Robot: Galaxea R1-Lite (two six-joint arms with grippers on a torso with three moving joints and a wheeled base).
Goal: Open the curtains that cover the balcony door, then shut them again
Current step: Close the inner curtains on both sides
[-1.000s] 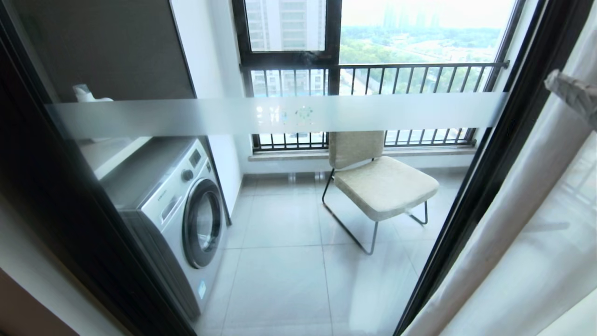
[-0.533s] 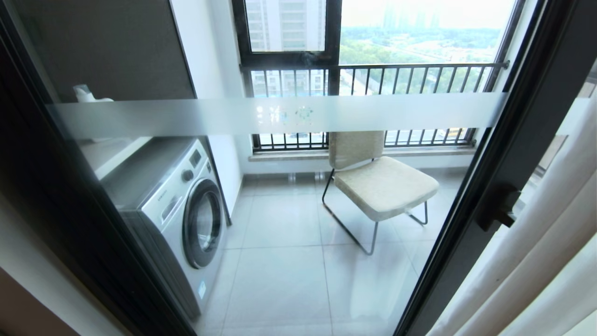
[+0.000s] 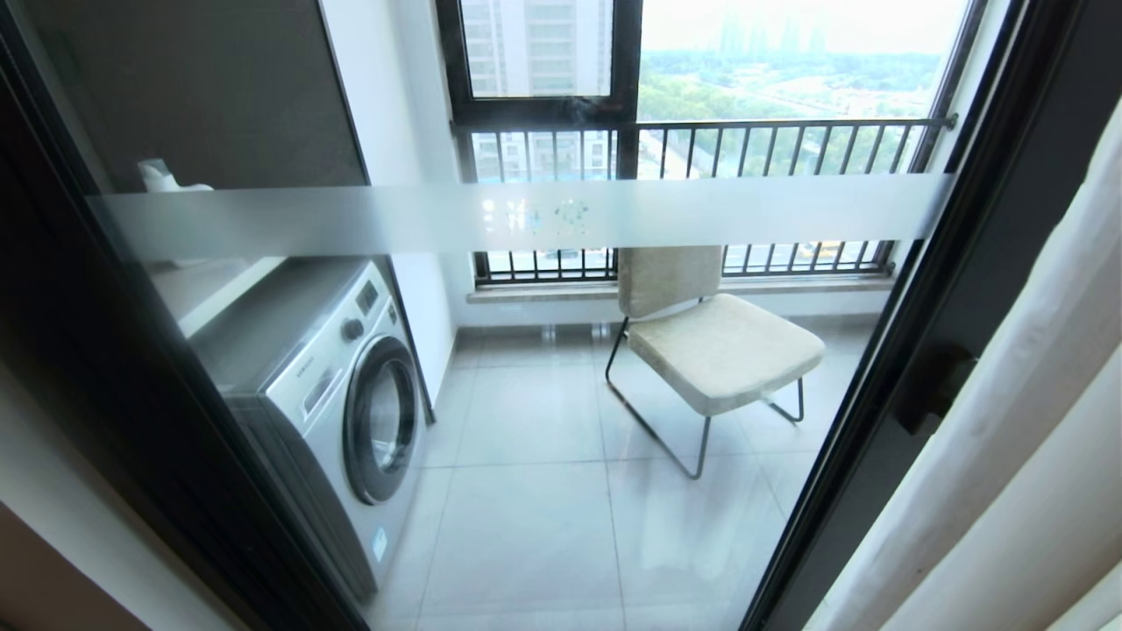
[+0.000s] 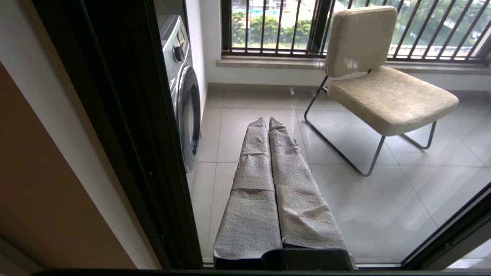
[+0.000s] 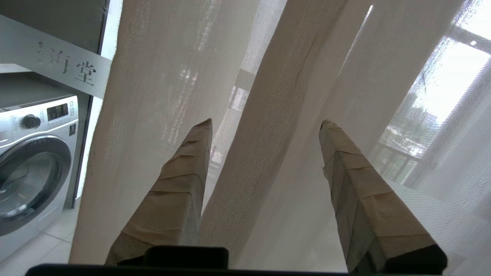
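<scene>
The balcony door (image 3: 561, 215), glass with a frosted stripe and a black frame, fills the head view uncovered. Its black handle (image 3: 931, 386) shows at the right. The pale curtains (image 3: 1026, 421) hang bunched at the right edge, just overlapping the handle. Neither gripper shows in the head view. My right gripper (image 5: 266, 122) is open and points into the curtains (image 5: 168, 76). A sheer fold (image 5: 264, 161) runs between its wrapped fingers (image 5: 180, 184), which are apart and do not press it. My left gripper (image 4: 267, 119) is shut and empty, held low before the door glass.
Behind the glass, a washing machine (image 3: 333, 386) stands at the left and a beige chair (image 3: 719, 350) in the middle of the tiled balcony. A black-framed window with railing bars (image 3: 701, 140) is at the back. The door's dark left frame (image 3: 105, 368) stands near.
The right gripper's finger, at the head view's upper right a second ago, has left that view. The curtain slid right and bared the handle, then swung back a little over it.
</scene>
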